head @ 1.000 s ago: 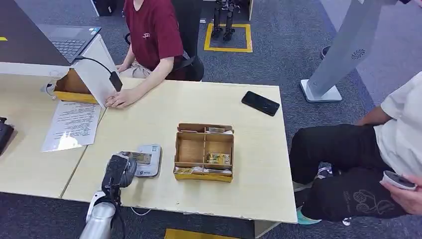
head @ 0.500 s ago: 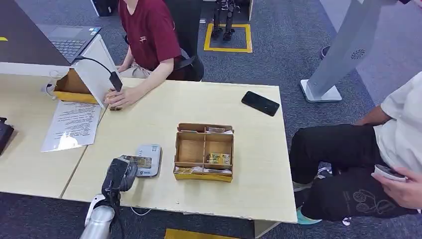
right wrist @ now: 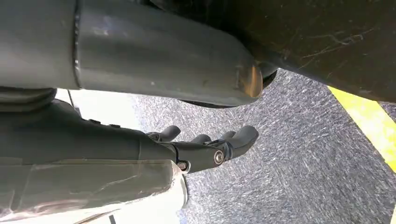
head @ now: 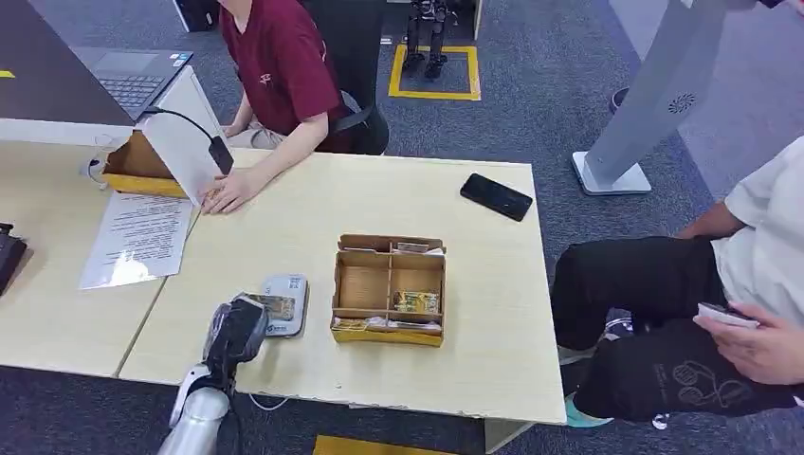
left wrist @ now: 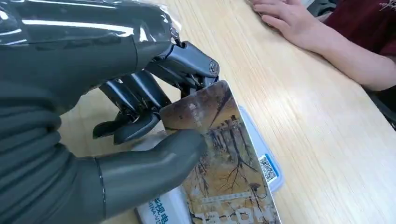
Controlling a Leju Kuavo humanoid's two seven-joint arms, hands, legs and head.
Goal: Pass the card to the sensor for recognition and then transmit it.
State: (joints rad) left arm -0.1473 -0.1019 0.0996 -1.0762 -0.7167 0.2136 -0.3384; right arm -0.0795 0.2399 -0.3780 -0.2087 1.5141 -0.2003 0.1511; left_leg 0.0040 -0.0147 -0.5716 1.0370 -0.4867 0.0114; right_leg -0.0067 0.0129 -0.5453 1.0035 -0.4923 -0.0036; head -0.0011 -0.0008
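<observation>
My left hand (head: 237,329) pinches a card (left wrist: 224,158) printed with a tan landscape picture, thumb on top and fingers (left wrist: 140,93) at its far edge. The card (head: 273,304) lies flat over the pale blue-grey sensor (head: 283,305) near the table's front left edge, close above it or touching; I cannot tell which. In the left wrist view the sensor (left wrist: 268,165) shows a QR code beside the card. My right hand (right wrist: 205,147) hangs over the grey carpet with fingers loosely extended and nothing in it.
A cardboard organiser box (head: 389,289) holding cards stands right of the sensor. A black phone (head: 496,196) lies at the far right. A person in a red shirt (head: 275,66) rests a hand (head: 223,194) on the table's far left. A seated person (head: 740,284) at right holds a phone.
My left hand has shifted slightly right, bringing the card further over the sensor. The red-shirted person has leaned left, and the seated person's hand with the phone has risen.
</observation>
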